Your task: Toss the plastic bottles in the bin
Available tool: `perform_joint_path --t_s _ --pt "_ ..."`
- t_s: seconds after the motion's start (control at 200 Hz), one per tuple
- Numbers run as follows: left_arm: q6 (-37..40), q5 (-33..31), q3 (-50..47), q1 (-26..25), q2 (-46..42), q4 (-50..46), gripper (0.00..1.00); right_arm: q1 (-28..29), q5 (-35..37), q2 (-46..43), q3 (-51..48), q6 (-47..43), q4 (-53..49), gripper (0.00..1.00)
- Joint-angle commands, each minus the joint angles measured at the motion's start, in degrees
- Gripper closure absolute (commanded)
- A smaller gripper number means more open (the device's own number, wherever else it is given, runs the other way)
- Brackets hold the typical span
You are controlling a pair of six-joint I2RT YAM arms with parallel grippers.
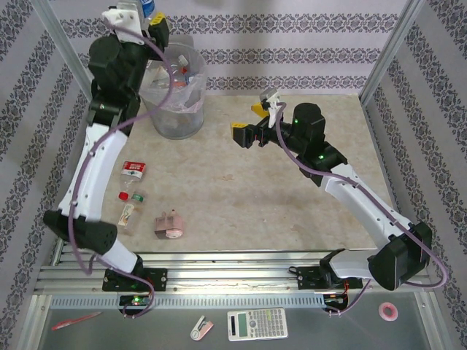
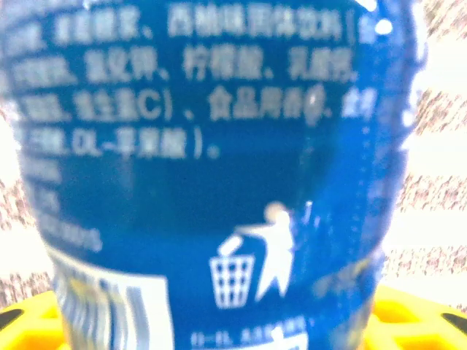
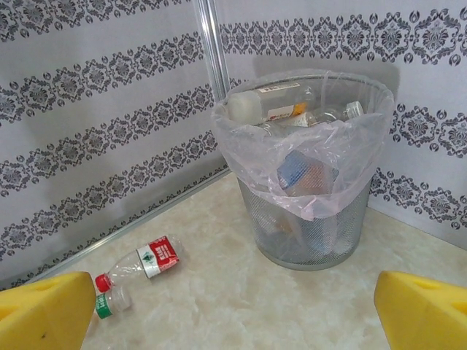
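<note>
My left gripper (image 1: 151, 18) is raised above the far rim of the bin (image 1: 175, 109) and is opening around a blue-labelled bottle (image 2: 219, 182), whose label crowds the left wrist view between yellow fingers (image 2: 408, 313). The bin (image 3: 306, 211) is a round mesh bucket lined with a clear bag, with several bottles inside. My right gripper (image 1: 255, 122) hovers open to the right of the bin, its fingers (image 3: 44, 313) wide apart with nothing between them. A red-labelled bottle (image 1: 133, 170) (image 3: 149, 259) and one more bottle (image 1: 130, 206) lie on the table's left side.
A pink lumpy object (image 1: 168, 224) lies near the front left of the table. Patterned walls and metal frame posts (image 3: 210, 44) enclose the table. A calculator (image 1: 257, 324) and a tape roll (image 1: 388, 311) sit on the shelf below the front edge.
</note>
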Motion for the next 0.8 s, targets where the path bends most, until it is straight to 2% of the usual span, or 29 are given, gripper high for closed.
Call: perform_joint_path --t_s 0.0,0.05,0.11,0.16,0.21,0.255,0.545,0.659,0.799 --pt "-11.2 9.1 10.5 2.8 10.6 -25.6 0.15 0.2 -1.7 -0.2 1.5 0.5 -0.6 0.02" --pt "-11.3 8.2 17.1 3.2 15.7 -32.4 0.0 0.2 -2.6 -0.6 1.4 0.4 -1.3 0.02" --pt "-12.4 5.8 25.6 3.8 20.7 -39.1 0.0 0.1 -3.8 -1.1 1.3 0.2 -2.4 0.02" --pt "-13.9 7.1 33.2 4.4 24.0 -43.0 0.0 0.2 -4.4 -1.6 1.0 0.4 -3.1 0.02" --pt "-15.5 7.0 39.0 4.5 25.5 -44.6 0.0 0.2 -4.8 -2.4 0.3 0.4 -3.6 0.02" --pt "-16.8 7.8 40.4 4.4 25.0 -43.9 0.0 0.2 -4.7 -3.1 -0.7 0.5 -3.7 0.02" --pt "-19.0 2.2 30.6 3.1 11.9 -43.0 0.0 -0.1 -5.1 -7.3 -5.2 0.2 -5.0 0.02" --pt "-19.4 -0.2 20.9 2.8 4.6 -40.9 0.0 -0.6 -6.0 -7.8 -5.9 0.2 -5.7 0.02" --pt "-21.5 -3.5 3.9 2.7 -6.6 -35.2 0.0 -0.9 -7.5 -7.8 -6.2 0.9 -6.0 0.02"
